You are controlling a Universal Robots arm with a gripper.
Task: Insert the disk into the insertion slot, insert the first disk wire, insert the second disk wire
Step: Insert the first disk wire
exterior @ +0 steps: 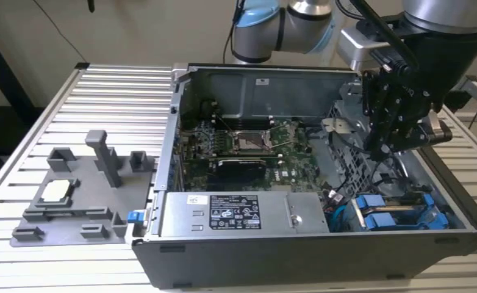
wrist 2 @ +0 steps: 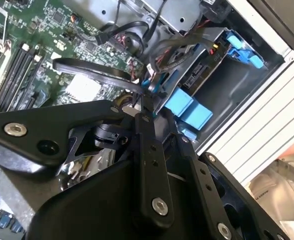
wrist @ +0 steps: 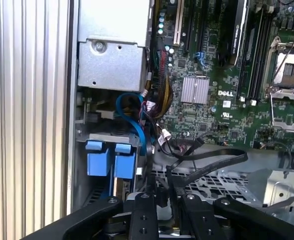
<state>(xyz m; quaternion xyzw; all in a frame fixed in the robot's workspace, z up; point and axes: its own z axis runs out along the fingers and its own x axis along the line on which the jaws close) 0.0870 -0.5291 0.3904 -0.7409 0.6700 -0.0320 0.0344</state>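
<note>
The disk [exterior: 389, 215] lies in the insertion slot [exterior: 348, 207] at the open computer case's front corner, on the exterior view's right. Its blue carrier tabs show in the first wrist view [wrist: 109, 160] and in the second wrist view [wrist 2: 187, 107]. My black gripper [exterior: 385, 146] hangs inside the case, above and behind the disk. A flat black disk wire [wrist: 212, 162] loops over the perforated metal cage and runs down between my fingertips [wrist: 164, 192]. In the second wrist view the fingers [wrist 2: 146, 117] stand close together on the wire's end [wrist 2: 149, 92].
A grey power supply box with a white sticker [exterior: 230, 213] sits beside the slot. The green motherboard [exterior: 247, 146] fills the case floor. Blue and black cables [wrist: 134, 120] bunch near the disk. A grey fixture plate [exterior: 75, 189] lies on the slatted table at the exterior view's left.
</note>
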